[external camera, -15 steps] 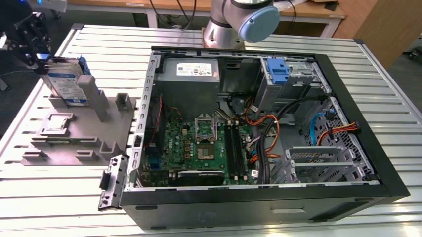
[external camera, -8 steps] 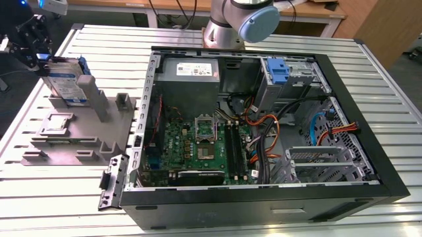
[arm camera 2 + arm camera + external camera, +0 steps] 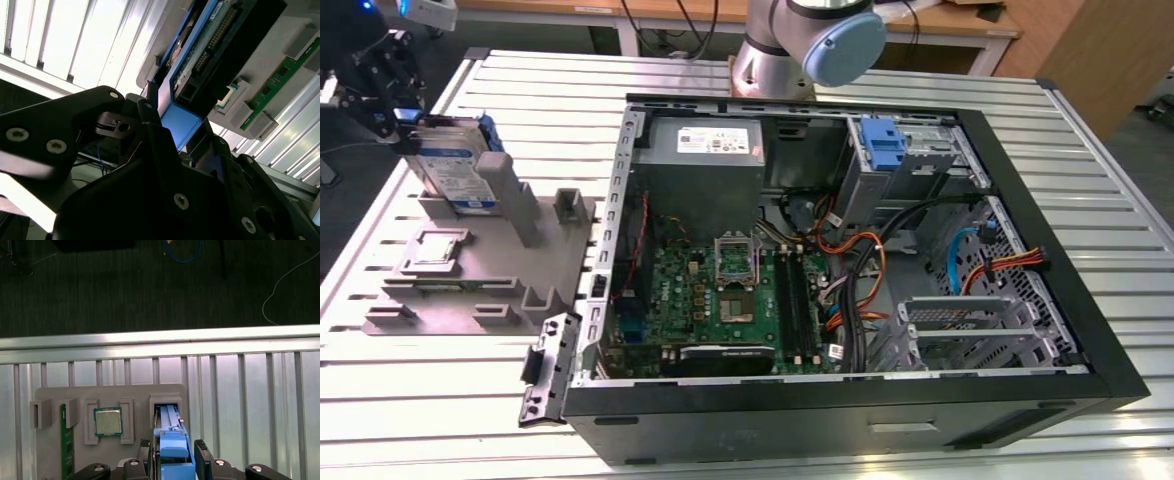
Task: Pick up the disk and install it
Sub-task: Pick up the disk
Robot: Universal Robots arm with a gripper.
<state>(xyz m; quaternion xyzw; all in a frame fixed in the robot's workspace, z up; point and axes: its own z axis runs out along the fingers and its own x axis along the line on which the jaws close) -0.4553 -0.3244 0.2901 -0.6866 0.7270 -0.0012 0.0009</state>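
Gripper point(image 3: 403, 118): at the exterior view's far left, set over the top edge of the disk point(image 3: 454, 165). Whether it is clamped on the drive or loose about it cannot be told.

Disk: stands on edge in the slot of a grey fixture point(image 3: 480, 275) on the slatted table point(image 3: 440, 400). In the first wrist view its blue rail point(image 3: 173, 460) runs up between the gripper's two sides.

Fixture, other contents: a processor chip point(image 3: 108, 421) in its pocket and a green memory stick point(image 3: 63, 440) beside it.

Computer case point(image 3: 1067, 290): open, to the right of the fixture and well apart from the disk. It holds a motherboard point(image 3: 720, 300), a grey power supply point(image 3: 707, 140) and a blue bracket point(image 3: 887, 145) at the far corner.

Step in hand, by judgement: the pick-up; installation not begun.

Next move, by judgement: calls for a firm hold on the rails and a straight draw out of the slot, the drive kept square to its walls.
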